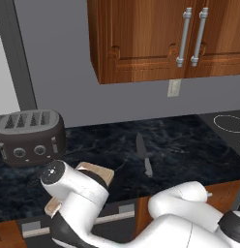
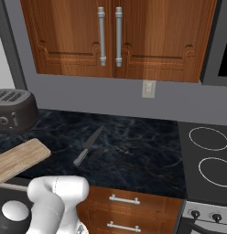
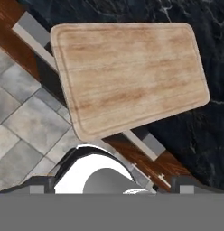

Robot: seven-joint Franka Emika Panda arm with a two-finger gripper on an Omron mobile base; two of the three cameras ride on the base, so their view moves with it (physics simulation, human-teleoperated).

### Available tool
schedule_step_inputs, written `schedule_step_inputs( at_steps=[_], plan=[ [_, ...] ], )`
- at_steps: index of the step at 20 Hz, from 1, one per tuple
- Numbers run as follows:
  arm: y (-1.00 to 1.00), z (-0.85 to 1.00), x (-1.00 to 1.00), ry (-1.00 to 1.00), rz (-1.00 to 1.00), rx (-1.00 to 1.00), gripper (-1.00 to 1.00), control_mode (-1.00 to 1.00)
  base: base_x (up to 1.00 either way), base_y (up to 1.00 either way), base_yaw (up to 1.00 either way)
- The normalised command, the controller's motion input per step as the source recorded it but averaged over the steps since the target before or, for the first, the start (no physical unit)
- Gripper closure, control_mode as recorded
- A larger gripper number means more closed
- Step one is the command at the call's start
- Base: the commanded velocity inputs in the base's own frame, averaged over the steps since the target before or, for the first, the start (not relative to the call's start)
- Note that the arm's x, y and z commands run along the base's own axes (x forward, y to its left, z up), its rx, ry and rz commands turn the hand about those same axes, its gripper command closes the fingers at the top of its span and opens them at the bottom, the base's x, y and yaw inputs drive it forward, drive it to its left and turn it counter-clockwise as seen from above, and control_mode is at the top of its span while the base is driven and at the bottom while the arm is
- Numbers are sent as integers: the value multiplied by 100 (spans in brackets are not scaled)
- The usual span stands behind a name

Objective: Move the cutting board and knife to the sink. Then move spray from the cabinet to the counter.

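Cutting board (image 3: 129, 76) lies under the open, empty fingers (image 3: 112, 189), its long axis running at a steep angle to the front edge of the black marble table (image 1: 189, 145), one corner jutting past that edge over the grey tiled floor (image 3: 23, 131). Beyond the fingers the knife (image 1: 143, 155) lies with its blade toward the grey wall, beneath the closed cabinet (image 2: 120, 36). No writing is readable.

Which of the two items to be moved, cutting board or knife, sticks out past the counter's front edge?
The cutting board: it overhangs the counter edge; the knife lies fully on it.
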Motion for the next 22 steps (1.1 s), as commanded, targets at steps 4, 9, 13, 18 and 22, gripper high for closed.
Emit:
schedule_step_inputs(
  at_steps=[4, 9, 13, 18, 22],
  plan=[
    [17, -7, -24, 0, 7, -25, -100, -100, 0, 0, 0],
    [16, -11, -9, 0, 8, -22, -100, -100, 0, 0, 0],
    [10, -26, -4, -22, 10, -25, -100, -100, 0, 0, 0],
    [3, -25, 0, -22, 8, -19, -100, -100, 0, 0, 0],
    [0, -21, 0, -7, 4, -6, -100, -100, 0, 0, 0]
  ],
)
